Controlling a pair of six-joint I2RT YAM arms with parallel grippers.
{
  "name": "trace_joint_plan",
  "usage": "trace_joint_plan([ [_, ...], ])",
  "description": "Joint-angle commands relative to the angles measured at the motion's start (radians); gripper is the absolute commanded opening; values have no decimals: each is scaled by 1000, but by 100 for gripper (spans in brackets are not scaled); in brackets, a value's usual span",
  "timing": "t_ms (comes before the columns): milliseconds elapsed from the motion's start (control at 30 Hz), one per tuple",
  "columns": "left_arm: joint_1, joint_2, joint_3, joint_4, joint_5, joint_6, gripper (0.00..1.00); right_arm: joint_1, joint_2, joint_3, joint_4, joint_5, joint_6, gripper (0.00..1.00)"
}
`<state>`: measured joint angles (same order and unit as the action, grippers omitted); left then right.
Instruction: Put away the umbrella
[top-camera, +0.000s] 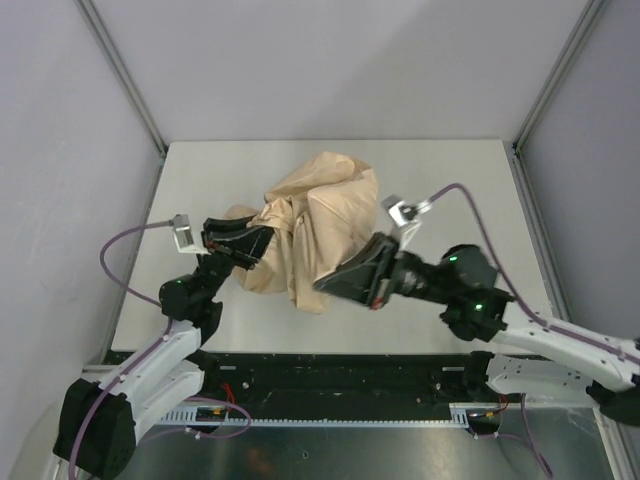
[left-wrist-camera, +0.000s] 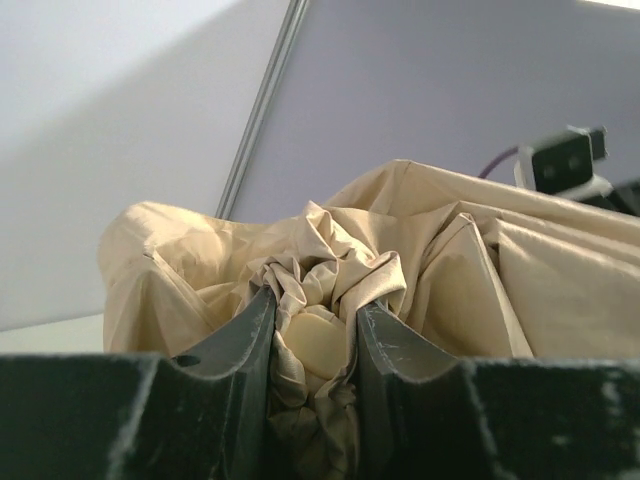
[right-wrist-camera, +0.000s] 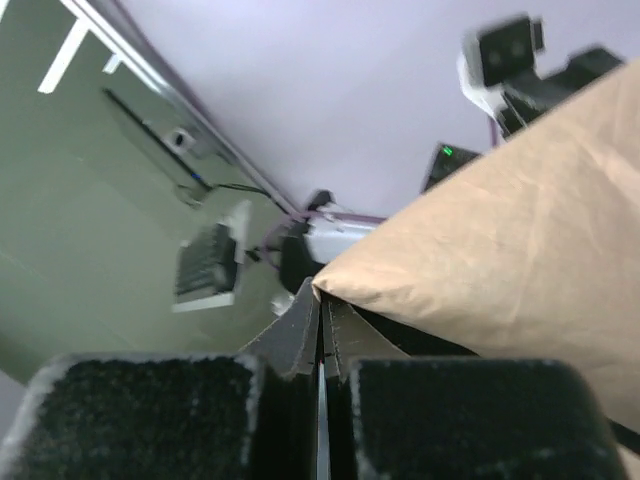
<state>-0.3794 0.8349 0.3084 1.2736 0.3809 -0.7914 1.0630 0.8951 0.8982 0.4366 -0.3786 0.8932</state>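
The umbrella (top-camera: 320, 215) is held up above the table as a crumpled heap of beige fabric. At its left end my left gripper (top-camera: 255, 245) is shut on bunched cloth. In the left wrist view the left gripper (left-wrist-camera: 315, 300) holds folds of the umbrella (left-wrist-camera: 450, 260) and a pale rounded piece (left-wrist-camera: 318, 340) between its jaws. On the near right side of the heap my right gripper (top-camera: 325, 283) has its jaws pressed together. The right wrist view shows the right gripper (right-wrist-camera: 322, 295) pinching a corner of the umbrella (right-wrist-camera: 500, 230) at its tips. Shaft and ribs are hidden under the fabric.
The white table (top-camera: 450, 180) is bounded by grey walls and metal posts at the back corners. A purple cable (top-camera: 470, 200) arcs above the right arm, and another (top-camera: 115, 250) loops beside the left arm.
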Motion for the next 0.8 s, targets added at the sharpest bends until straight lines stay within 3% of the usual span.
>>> trace_joint_plan([
  [0,-4,5,58,249,-77,-70,0,120,130,-3,-15,271,-188,0],
  [167,-49,-3,75,250,-40,-128,0,56,309,4,65,176,-135,0],
  [333,-67,-47,59,249,-52,-141,0,62,378,8,15,178,-172,4],
  [433,-67,-51,54,250,-48,-132,0,80,355,15,-66,165,-218,20],
  [667,-58,-21,24,250,-33,-79,0,94,174,29,-435,1,-289,72],
  [767,-47,-14,11,250,-31,-61,0,96,69,28,-625,-35,-329,80],
])
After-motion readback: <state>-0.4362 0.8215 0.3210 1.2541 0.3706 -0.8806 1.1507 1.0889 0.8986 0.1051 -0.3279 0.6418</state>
